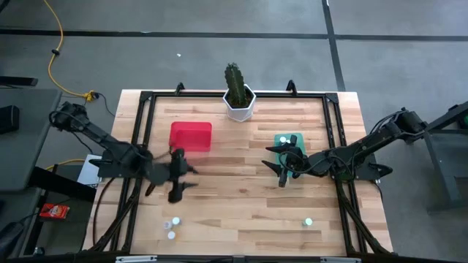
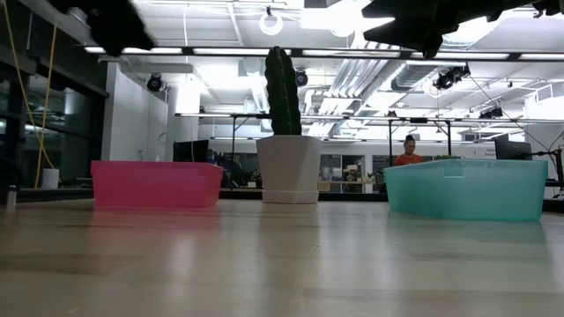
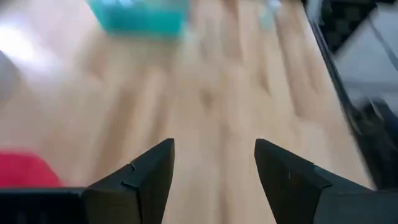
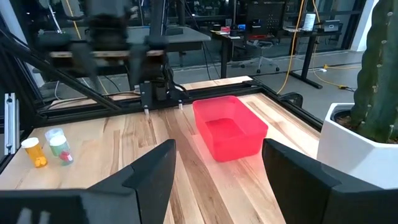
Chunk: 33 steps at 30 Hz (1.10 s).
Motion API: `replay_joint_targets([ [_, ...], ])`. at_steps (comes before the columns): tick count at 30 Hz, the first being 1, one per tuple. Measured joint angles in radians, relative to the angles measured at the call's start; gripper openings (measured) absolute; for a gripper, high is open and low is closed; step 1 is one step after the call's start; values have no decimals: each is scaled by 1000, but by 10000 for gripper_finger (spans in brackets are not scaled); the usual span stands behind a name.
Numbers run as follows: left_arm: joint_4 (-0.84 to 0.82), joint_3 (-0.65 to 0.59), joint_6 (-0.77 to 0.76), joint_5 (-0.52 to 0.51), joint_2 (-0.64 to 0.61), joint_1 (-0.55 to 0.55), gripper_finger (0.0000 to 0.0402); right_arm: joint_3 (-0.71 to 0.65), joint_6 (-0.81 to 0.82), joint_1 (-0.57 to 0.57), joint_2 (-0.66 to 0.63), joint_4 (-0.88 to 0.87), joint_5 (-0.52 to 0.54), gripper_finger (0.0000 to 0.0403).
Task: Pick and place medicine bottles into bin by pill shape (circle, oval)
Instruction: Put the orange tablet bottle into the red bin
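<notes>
High view: rectangular translucent red bin on pale wood-plank table.

We record even, bright overhead lighting; the counter shows only faint, soft shadows in the high view. In the low view, ceiling light strips glare white and the near counter surface is out of focus, carrying pale reflections of the pink bin and teal bin. The left wrist view is heavily blurred throughout, apart from the dark fingers. The right wrist view is sharp nearby, while the far arm smears.
</notes>
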Motion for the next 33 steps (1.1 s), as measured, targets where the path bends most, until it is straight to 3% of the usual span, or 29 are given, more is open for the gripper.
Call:
replay_joint_targets([
  [6, -175, 133, -237, 65, 175, -186, 213, 1, 0, 0, 0, -6, 0, 232],
  [18, -182, 248, -522, 213, 356, -432, 213, 2, 0, -3, 0, -31, 2, 232],
  [24, -182, 288, -533, 205, 436, -496, 213, 2, 0, -36, 0, -34, 2, 232],
  [28, -195, 352, -463, 205, 513, -496, 213, 2, 0, -60, 0, -42, 3, 232],
  [33, -385, 452, -392, 214, 625, -495, 213, 2, 23, -78, 0, -69, 3, 232],
])
